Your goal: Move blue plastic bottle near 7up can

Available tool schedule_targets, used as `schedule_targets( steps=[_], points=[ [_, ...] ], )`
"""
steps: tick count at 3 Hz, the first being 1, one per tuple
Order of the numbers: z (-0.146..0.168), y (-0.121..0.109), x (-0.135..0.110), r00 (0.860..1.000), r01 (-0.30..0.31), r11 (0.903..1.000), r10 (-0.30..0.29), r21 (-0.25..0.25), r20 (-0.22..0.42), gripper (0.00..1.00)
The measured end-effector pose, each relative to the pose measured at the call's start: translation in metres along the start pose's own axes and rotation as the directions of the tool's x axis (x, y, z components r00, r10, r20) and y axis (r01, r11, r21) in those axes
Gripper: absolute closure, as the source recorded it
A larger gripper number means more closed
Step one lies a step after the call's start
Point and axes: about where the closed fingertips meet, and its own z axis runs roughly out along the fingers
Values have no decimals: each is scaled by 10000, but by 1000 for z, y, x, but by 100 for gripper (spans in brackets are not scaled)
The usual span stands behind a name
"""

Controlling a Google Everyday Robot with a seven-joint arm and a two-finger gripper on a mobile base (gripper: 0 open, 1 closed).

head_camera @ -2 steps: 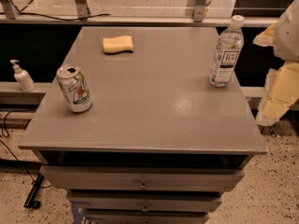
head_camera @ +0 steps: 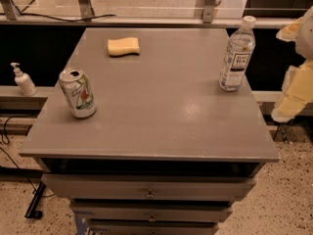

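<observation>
The blue plastic bottle stands upright near the right edge of the grey table. It is clear with a white cap and a dark-and-white label. The 7up can stands upright near the table's left edge, far from the bottle. My gripper shows as cream-coloured parts at the right border of the view. It is off the table's right side, apart from the bottle and a little lower than it. It holds nothing that I can see.
A yellow sponge lies at the back of the table, left of centre. A small white pump dispenser stands on a ledge left of the table. Drawers sit below the tabletop. A metal rail runs behind the table.
</observation>
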Motion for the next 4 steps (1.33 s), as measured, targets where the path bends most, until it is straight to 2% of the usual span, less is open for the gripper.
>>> schedule_targets(
  steps=[1,2,3,4],
  points=[
    [11,-35,20,9935,-953,9950,933,293,654,0],
    [28,-69,27,9683,-1845,9828,1800,102,1732,0],
    [54,-85,20,9161,-2612,9637,2655,-551,3005,0],
    [75,-95,15,8349,-3201,9401,3383,-1169,4342,0]
  ],
)
